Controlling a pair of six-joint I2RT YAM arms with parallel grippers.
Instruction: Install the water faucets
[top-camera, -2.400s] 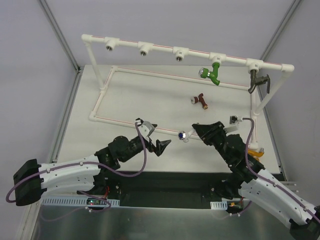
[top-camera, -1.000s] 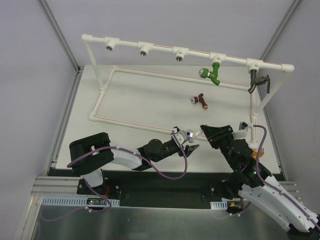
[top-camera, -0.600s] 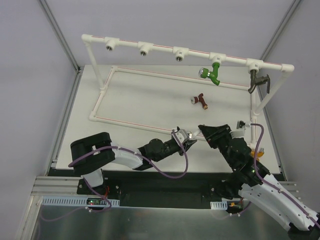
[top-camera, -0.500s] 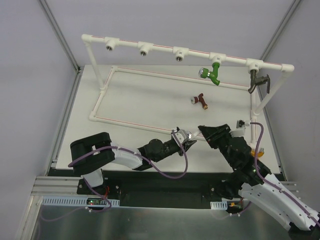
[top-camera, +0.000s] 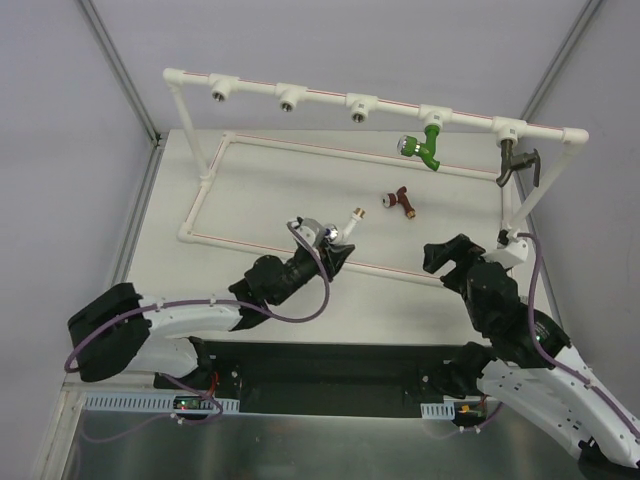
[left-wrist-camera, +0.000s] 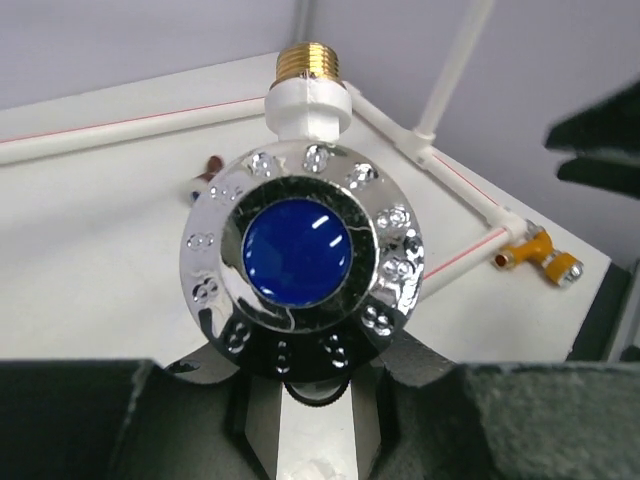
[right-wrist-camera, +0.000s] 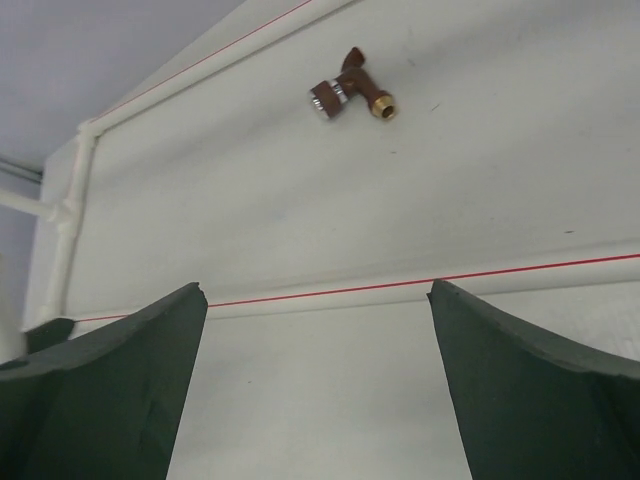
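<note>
My left gripper is shut on a white faucet, held above the table's middle with its brass thread pointing away, toward the far right. In the left wrist view its chrome handle with a blue disc fills the frame above the jaws of that gripper. My right gripper stands open and empty at the right; open space shows around its midpoint. A dark red faucet lies on the table. The green faucet and the dark grey faucet hang from the pipe frame. An orange faucet lies near the frame's corner.
Three tee fittings on the frame's raised top bar have bare metal sockets. The frame's lower pipes with a red line run across the table between the arms and the far bar. Slanted cage posts flank the table.
The left gripper shut on the white faucet that the right gripper held, then carried it left and away. The right gripper opened and drew back to the right.
</note>
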